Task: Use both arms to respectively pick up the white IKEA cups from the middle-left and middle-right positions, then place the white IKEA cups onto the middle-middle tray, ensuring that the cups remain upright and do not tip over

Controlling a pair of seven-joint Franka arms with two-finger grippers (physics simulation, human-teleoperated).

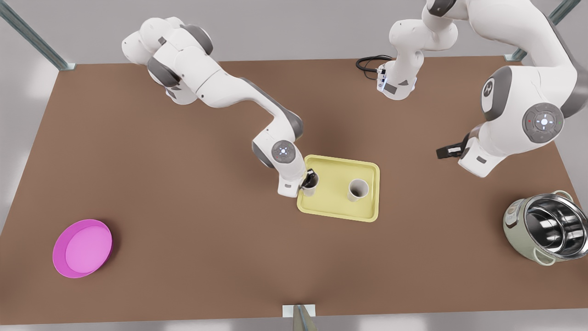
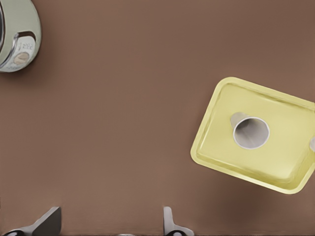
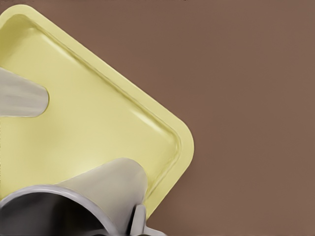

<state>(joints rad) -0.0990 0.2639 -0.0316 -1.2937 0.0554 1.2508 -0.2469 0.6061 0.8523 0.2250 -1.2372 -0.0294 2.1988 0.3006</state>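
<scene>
The pale yellow tray (image 1: 337, 204) lies mid-table. One white cup (image 1: 358, 189) stands upright and free on its right half. On the tray's left part is the second white cup (image 1: 309, 190), with my right gripper (image 1: 310, 178) shut on its rim; this arm reaches in from the front view's left. From the right wrist view that held cup (image 3: 103, 189) is close, with a finger (image 3: 138, 220) against its wall, above the tray (image 3: 123, 118); the free cup (image 3: 22, 97) is farther off. My left gripper (image 1: 442, 152) hangs open and empty at the front view's right, well clear of the tray (image 2: 275, 169) and free cup (image 2: 251, 132).
A steel pot (image 1: 544, 227) stands upright near the table's right edge, also visible as the pot (image 2: 15, 34) in the left wrist view. A round magenta plate (image 1: 82, 248) sits at the front left. A black cable (image 1: 370, 62) loops at the back edge.
</scene>
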